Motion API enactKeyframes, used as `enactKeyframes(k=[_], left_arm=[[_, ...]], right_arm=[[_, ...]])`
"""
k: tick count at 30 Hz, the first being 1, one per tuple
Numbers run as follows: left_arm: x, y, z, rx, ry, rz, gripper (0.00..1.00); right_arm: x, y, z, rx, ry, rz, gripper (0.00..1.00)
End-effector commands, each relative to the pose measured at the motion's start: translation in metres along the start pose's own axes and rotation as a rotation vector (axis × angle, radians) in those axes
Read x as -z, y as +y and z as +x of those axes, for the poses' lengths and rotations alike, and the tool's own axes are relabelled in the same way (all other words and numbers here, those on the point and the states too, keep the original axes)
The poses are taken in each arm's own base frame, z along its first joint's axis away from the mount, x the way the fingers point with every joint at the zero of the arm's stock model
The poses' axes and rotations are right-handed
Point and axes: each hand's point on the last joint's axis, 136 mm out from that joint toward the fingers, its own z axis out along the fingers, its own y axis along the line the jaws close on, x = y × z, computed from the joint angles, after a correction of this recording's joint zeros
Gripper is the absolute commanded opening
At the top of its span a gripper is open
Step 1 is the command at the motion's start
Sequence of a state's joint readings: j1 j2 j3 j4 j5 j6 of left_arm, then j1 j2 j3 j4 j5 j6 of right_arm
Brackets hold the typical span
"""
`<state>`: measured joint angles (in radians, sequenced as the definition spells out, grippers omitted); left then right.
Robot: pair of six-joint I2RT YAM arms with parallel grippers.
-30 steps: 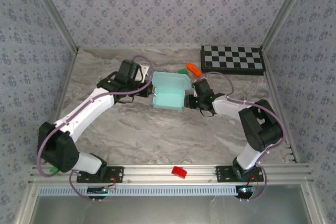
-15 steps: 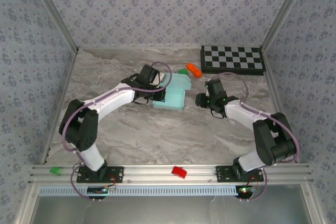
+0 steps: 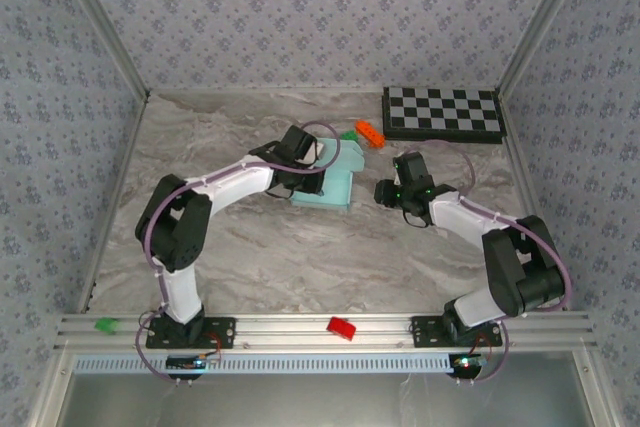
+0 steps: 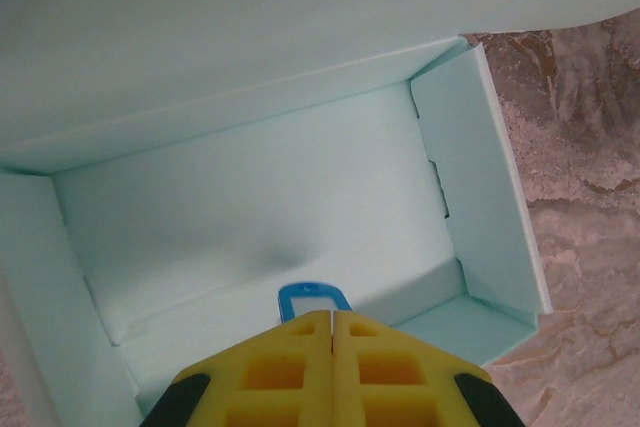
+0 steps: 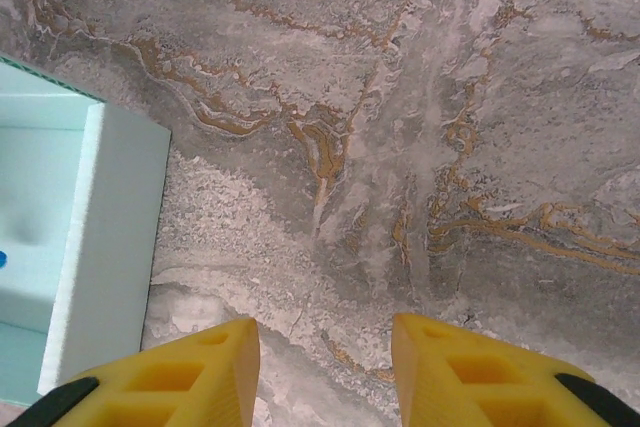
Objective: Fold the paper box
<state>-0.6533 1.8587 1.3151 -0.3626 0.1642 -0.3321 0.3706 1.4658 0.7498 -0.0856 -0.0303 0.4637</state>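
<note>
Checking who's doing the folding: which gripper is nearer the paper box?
Left. The left gripper, shut, is right at the paper box, pointing into its open inside. The right gripper, open, hangs over the table to the box's right, not touching it.

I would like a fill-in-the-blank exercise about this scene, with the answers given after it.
1. On the left gripper, the jaws are ____.
2. On the right gripper, the jaws are ____ over the bare table.
3. The checkerboard lies at the table's far ____ corner.
4. The label inside the paper box has a ____ outline.
Missing words: shut; open; right; blue.
</note>
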Motion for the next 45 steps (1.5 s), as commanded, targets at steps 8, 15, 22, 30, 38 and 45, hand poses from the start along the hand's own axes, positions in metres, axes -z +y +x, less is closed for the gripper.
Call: enactKeyframes(k=[8,15,22,30,38,45], left_arm=[[-0.008,-0.006,-0.008,0.002,-0.013,0.007,0.04],[0.001,-0.004,-0.013,-0.004,-0.041,-0.012,0.12],[0.008,0.0,-0.016,-0.009,-0.067,-0.044,0.22],[0.048,0.008,-0.027,-0.033,-0.177,-0.108,0.24],[0.101,0.027,-0.035,-0.027,-0.271,-0.171,0.31],[0.126,0.06,-0.039,-0.057,-0.296,-0.169,0.47]], right_arm=[[-0.003,-0.003,0.002,-0.002,0.012,0.005,0.41],[-0.005,-0.002,0.004,-0.007,0.021,0.0,0.41],[-0.006,-0.001,0.004,-0.006,0.025,-0.004,0.41],[0.001,0.005,-0.005,0.022,-0.004,-0.024,0.41],[0.019,0.018,-0.025,0.121,-0.052,-0.054,0.49],[0.029,0.039,-0.042,0.264,-0.049,-0.118,0.52]])
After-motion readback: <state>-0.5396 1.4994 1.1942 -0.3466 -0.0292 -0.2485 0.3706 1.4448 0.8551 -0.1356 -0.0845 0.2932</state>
